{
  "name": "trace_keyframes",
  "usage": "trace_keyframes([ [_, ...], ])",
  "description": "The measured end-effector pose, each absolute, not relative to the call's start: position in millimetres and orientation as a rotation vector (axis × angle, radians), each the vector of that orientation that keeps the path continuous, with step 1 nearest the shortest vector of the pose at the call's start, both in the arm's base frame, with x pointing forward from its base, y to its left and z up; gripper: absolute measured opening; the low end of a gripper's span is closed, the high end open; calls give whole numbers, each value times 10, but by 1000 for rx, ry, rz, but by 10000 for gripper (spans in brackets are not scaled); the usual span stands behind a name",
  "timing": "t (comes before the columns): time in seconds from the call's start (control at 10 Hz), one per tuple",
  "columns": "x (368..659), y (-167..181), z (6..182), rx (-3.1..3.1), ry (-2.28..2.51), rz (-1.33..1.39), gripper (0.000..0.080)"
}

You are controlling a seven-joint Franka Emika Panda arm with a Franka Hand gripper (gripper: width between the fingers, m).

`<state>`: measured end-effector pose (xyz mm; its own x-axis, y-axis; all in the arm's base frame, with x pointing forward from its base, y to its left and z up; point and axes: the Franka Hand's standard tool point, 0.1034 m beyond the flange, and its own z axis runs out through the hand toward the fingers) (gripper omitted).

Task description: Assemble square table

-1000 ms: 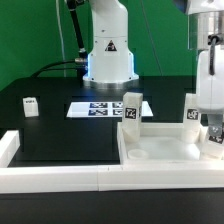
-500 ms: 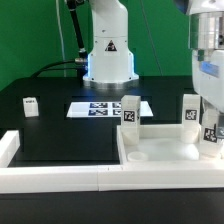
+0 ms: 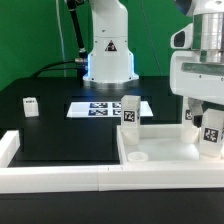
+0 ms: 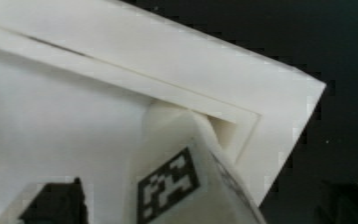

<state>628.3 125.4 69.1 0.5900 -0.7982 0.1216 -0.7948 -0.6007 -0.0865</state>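
End effector (image 3: 205,108) hangs wide and empty just above a leg (image 3: 211,135) that stands at the slab's (image 3: 165,148) near corner, on the exterior view's right. The slab lies on the black bench (image 3: 60,130), tucked against the low white wall (image 3: 60,175) in front. A 2nd leg (image 3: 131,110) stands at its far corner on the exterior view's left. A 3rd leg (image 3: 187,114) shows partly behind the arm. A 4th leg (image 3: 30,105) sits alone on the bench, well apart, left of the marker board (image 3: 100,107).

Risk lies mainly with the leg under the end effector. Neither view shows how firmly it sits in its socket. If it is only resting there, a sideways pull-away that clips its top could tip it or knock it out. A re-grip that comes down off-centre could push it askew. The nearby 3rd leg also leaves the arm little room on that side.

From the exterior view come the layout and the count: all 4 legs, the wall, and the end effector's height over the slab. The jaw gap is hard to read there. The wrist view settles it, with both dark fingertips (image 4: 51,203) far apart and the tagged leg between them, touching neither. It also shows the slab's raised corner rim close beside the leg. It shows nothing of the other 3 legs.
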Motion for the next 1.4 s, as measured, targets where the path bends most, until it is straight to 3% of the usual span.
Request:
trace_keyframes([
  [0.2, 6291, 1255, 695, -2864, 1255, -243, 648],
  [0.3, 6290, 1255, 694, -2847, 1289, -243, 511],
  [0.4, 6291, 1254, 694, -2847, 1290, -243, 511],
  [0.5, 6289, 1256, 692, -2810, 1359, -241, 329],
  [0.6, 6287, 1251, 690, -2737, 1486, -239, 289],
  [1.1, 6286, 1203, 669, -2002, 2303, -127, 289],
  [1.4, 6295, 1284, 660, -1633, 2525, -106, 290],
])
